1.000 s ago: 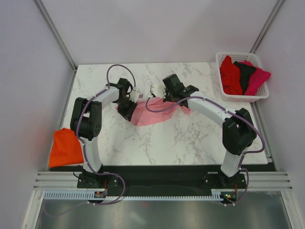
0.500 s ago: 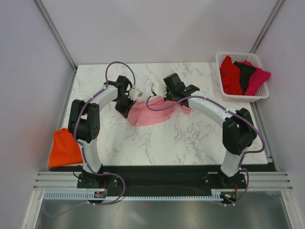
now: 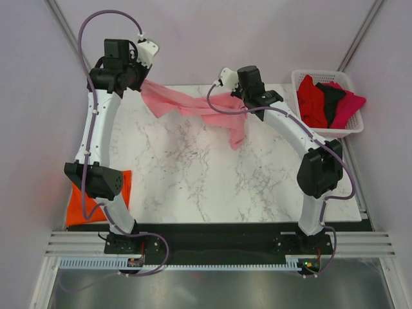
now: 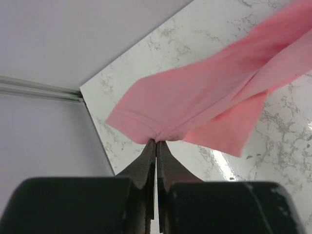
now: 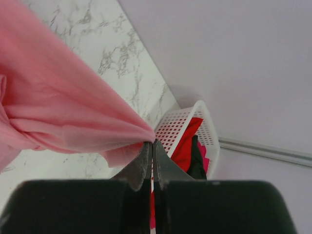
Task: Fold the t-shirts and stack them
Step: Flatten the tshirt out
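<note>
The light pink t-shirt (image 3: 193,106) hangs stretched in the air above the far part of the marble table (image 3: 193,180), held between both arms. My left gripper (image 3: 143,84) is shut on its left end, which shows in the left wrist view (image 4: 195,105) with the gripper (image 4: 156,141) pinching a corner. My right gripper (image 3: 239,96) is shut on its right end, where a tail of cloth droops; the right wrist view (image 5: 58,112) shows the gripper (image 5: 152,141) pinching the cloth. The bright orange t-shirt (image 3: 80,203) lies folded at the table's left edge.
A white basket (image 3: 325,80) at the back right holds the red (image 3: 310,100), black (image 3: 331,100) and magenta (image 3: 349,106) t-shirts; it also shows in the right wrist view (image 5: 178,129). Grey walls close the back and sides.
Both arms have risen and moved apart, lifting the pink t-shirt off the table and stretching it out. The left arm swung far up to the back left.
</note>
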Available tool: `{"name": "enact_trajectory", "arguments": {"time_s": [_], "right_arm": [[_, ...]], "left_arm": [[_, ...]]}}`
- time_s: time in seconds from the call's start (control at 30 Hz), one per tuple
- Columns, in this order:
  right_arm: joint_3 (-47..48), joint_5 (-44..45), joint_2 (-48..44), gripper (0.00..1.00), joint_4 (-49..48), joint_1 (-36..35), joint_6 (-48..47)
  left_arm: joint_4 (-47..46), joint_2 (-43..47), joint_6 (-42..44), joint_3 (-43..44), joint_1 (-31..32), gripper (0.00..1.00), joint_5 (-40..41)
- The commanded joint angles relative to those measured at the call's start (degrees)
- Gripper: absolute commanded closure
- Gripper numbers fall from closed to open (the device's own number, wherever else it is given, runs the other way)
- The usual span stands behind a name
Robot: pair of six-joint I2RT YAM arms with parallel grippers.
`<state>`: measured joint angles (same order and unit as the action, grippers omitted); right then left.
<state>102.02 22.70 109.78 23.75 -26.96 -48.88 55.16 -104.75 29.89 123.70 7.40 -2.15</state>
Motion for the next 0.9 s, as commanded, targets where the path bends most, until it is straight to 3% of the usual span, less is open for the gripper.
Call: {"name": "enact_trajectory", "arguments": {"time_s": [0.0,0.4,0.63,0.87], "right_arm": [[3.54,0.68,-4.38,1.00,-2.39,-0.55,2.82],[-5.94,-0.56,-17.49,1.00,1.30,-0.37,6.62],[-8.07,-2.57,-14.51,1.00,1.74,0.15,8.27],[-3.06,-3.36,-6.70,1.00,0.95,1.99,7.31]], "left_arm": [[2.50,1.91,3.60,3.39,0.51,0.98,1.63],[1.36,16.24,3.25,-12.86,0.60,0.98,-2.60],[-2.15,11.95,3.60,-16.65,0.34,0.98,-0.13],[-5.75,2.46,3.16,-9.10,-0.28,0.98,3.47]]}}
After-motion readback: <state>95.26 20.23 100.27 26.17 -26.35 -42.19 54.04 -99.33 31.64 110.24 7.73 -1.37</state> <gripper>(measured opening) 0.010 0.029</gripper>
